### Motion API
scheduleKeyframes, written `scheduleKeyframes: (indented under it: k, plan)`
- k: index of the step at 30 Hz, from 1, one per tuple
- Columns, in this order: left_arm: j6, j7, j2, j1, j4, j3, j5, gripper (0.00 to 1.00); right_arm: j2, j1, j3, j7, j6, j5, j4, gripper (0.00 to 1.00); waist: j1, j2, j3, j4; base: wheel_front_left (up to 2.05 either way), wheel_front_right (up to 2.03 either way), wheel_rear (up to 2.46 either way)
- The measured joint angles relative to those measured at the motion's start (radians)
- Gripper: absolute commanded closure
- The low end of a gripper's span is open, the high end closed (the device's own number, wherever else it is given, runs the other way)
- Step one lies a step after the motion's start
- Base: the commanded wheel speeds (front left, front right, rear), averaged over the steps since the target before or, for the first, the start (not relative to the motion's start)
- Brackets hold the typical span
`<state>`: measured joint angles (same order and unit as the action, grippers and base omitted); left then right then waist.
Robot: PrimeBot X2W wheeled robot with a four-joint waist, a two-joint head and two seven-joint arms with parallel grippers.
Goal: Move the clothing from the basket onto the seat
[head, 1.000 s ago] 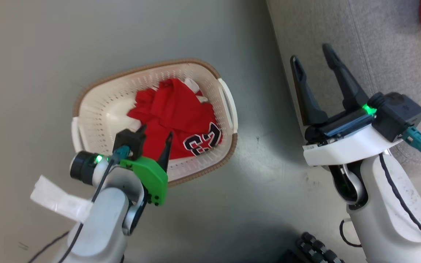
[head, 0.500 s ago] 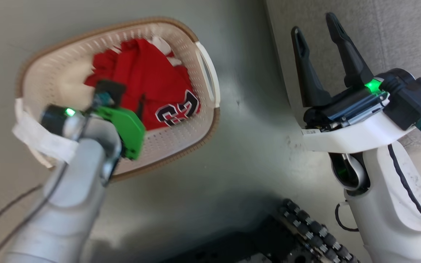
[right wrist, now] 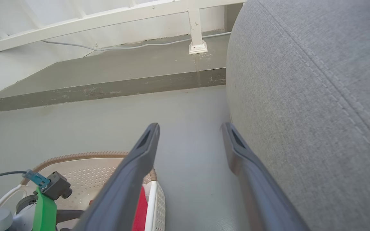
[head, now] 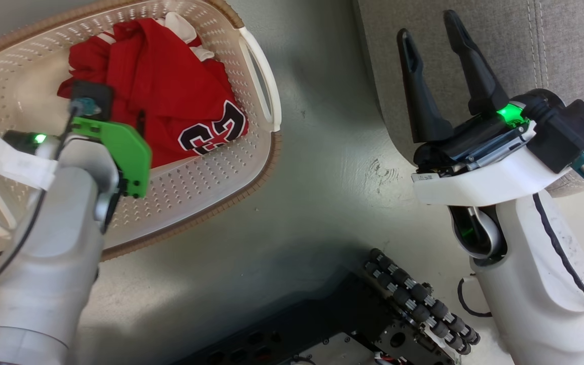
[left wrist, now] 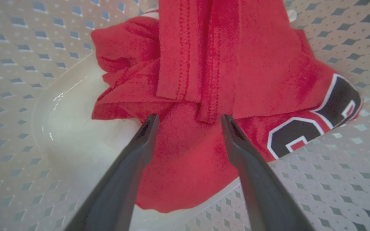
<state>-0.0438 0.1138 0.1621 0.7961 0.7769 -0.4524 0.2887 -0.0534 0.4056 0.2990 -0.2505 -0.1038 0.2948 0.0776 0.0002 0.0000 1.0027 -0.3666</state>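
Note:
The cream perforated basket [head: 206,172] sits on the grey floor at the upper left of the head view. Crumpled inside it is the red jersey [head: 170,96] with black-and-white numerals, and a white cloth piece [head: 180,25] peeks out behind it. My left gripper [left wrist: 189,118] reaches down into the basket, open, its two fingertips straddling a stitched fold of the jersey [left wrist: 204,64], at or just above the fabric. My right gripper [head: 427,26] hangs open and empty beside the front edge of the grey seat [head: 550,45].
My own dark base with black rollers [head: 413,304] fills the lower middle of the head view. Grey floor lies between basket and seat. In the right wrist view, a raised step [right wrist: 108,86] and a white railing [right wrist: 108,16] stand beyond the floor.
The head camera has tilted, so the basket sits further up and left in the picture. My left gripper has gone deeper into the basket, onto the jersey. The right gripper stays open by the seat.

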Motion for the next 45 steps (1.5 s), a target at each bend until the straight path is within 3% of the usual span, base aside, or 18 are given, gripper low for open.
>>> scheduleKeyframes:
  k: [12, 13, 14, 15, 27, 32, 45]
  plan:
    - [0.000, 0.028, 0.006, 0.038, 0.122, 0.024, 0.019, 0.00, 0.005, 0.006, 0.005, -0.001, 0.001, 0.013, -0.010, 0.00, 0.0000, 0.0000, 0.013, -0.010, 0.00, 0.00, 0.00]
    - [-0.002, 0.036, 0.003, 0.041, 0.128, 0.024, 0.023, 0.41, 0.005, 0.011, 0.005, -0.001, 0.001, 0.013, -0.010, 0.00, 0.0000, 0.0000, 0.013, -0.010, 0.00, 0.00, 0.00]
    - [-0.008, 0.039, 0.001, 0.045, 0.137, 0.024, 0.024, 0.57, 0.005, 0.017, 0.004, -0.001, 0.001, 0.013, -0.009, 0.00, -0.0001, 0.0000, 0.013, -0.010, 0.00, 0.00, 0.00]
    - [-0.009, 0.044, -0.003, 0.050, 0.151, 0.023, 0.024, 1.00, 0.006, 0.023, 0.004, -0.001, 0.001, 0.014, -0.006, 0.00, -0.0001, 0.0000, 0.014, -0.010, 0.00, 0.00, 0.00]
    - [-0.034, 0.027, -0.040, 0.076, 0.194, 0.005, 0.025, 1.00, 0.007, 0.043, -0.009, -0.002, 0.001, 0.008, -0.005, 0.00, -0.0001, 0.0000, 0.003, 0.000, 0.00, 0.00, 0.00]
    - [-0.037, -0.024, -0.084, 0.076, 0.200, -0.002, 0.037, 1.00, 0.006, 0.043, -0.025, -0.004, 0.001, -0.017, -0.008, 0.00, -0.0001, 0.0000, -0.018, 0.022, 0.00, 0.00, 0.00]
    - [-0.058, -0.158, -0.114, 0.070, 0.218, -0.040, 0.045, 1.00, -0.024, 0.045, -0.035, -0.004, 0.001, -0.069, -0.059, 0.00, -0.0002, 0.0000, -0.122, 0.091, 0.00, 0.00, 0.00]
